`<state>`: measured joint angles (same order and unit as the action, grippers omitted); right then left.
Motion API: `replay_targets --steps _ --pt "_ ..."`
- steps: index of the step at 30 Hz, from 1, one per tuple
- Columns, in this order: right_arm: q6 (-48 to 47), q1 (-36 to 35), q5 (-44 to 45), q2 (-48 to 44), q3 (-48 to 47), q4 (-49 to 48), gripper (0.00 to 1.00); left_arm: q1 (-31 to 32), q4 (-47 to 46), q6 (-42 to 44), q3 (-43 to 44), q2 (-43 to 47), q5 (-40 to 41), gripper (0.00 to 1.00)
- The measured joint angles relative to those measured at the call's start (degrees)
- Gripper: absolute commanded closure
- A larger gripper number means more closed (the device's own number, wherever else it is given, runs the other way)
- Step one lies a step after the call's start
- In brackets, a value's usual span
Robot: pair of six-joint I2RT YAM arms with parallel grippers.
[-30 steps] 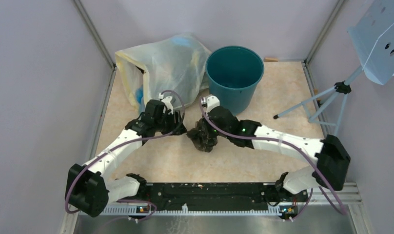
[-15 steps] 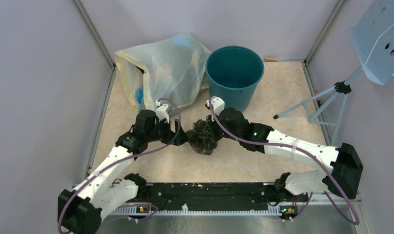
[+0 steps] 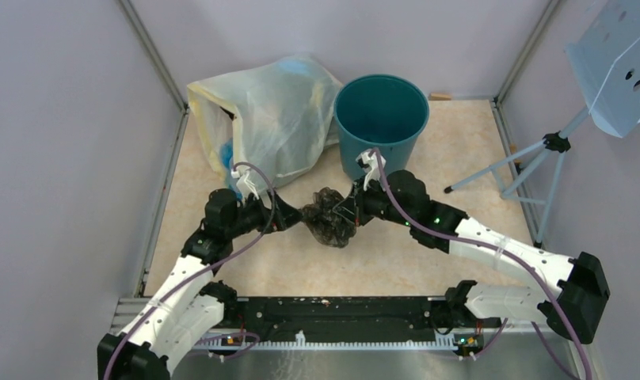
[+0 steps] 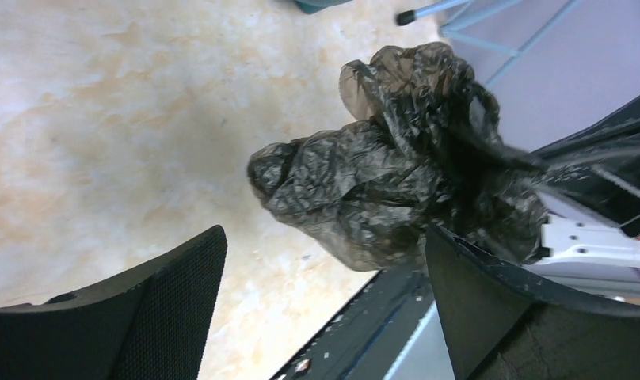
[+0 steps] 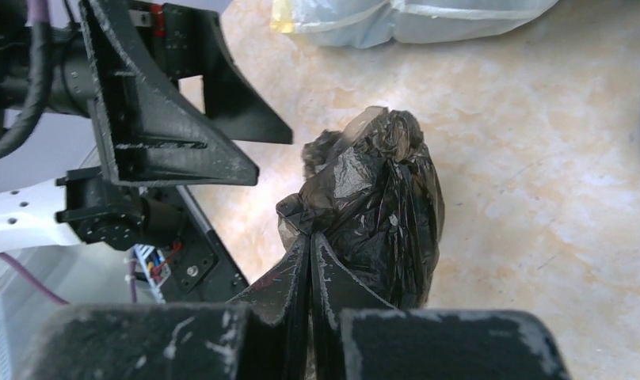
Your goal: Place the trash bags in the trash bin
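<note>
A crumpled glossy black trash bag [image 3: 328,217] hangs between my two grippers over the floor, in front of the teal-blue trash bin [image 3: 380,119]. My right gripper [image 3: 350,210] is shut on the bag's edge; in the right wrist view the fingers [image 5: 311,253] pinch the bag [image 5: 376,214]. My left gripper [image 3: 295,218] is open just left of the bag. In the left wrist view the bag [image 4: 396,182] sits ahead of the spread fingers, against the right finger [image 4: 475,293]. My left gripper [image 4: 325,269] holds nothing.
A large translucent whitish-yellow bag [image 3: 265,111] with blue contents leans against the left of the bin. A blue tripod stand [image 3: 531,158] with a perforated panel stands at the right. Walls close in the floor on three sides.
My right gripper has carried the black bag up and back toward the bin. My left arm has risen, its gripper opening wider beside the bag.
</note>
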<state>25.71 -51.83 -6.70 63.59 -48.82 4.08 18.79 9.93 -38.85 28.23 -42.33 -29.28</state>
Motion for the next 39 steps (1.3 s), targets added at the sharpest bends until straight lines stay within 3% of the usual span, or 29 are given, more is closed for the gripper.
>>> replay_targets --steps 6,16,22,27,33,39 --pt "2.29 0.26 -2.73 -1.68 1.60 -1.73 1.00 -0.37 -8.74 -5.73 -1.31 -3.54 -5.97 0.01" --pt "4.15 0.92 -4.83 -2.95 1.60 -3.28 1.00 -0.50 -9.22 -7.52 -1.36 -6.56 -6.82 0.08" --pt "4.37 1.36 -5.42 -3.63 1.60 -3.32 1.00 -1.14 -11.32 -9.27 -2.10 -11.58 -8.48 0.46" --pt "4.37 2.29 -5.79 -3.63 1.68 -3.30 1.00 -1.14 -18.03 -11.87 -2.71 -14.16 -11.74 0.98" --pt "3.96 2.99 -2.75 -3.54 2.03 -0.07 1.00 -1.51 -12.61 -7.52 1.51 -14.05 -7.26 1.00" --pt "3.10 3.06 9.18 -1.31 1.73 10.12 1.00 -2.32 -2.38 -2.78 4.66 -13.79 1.31 1.00"
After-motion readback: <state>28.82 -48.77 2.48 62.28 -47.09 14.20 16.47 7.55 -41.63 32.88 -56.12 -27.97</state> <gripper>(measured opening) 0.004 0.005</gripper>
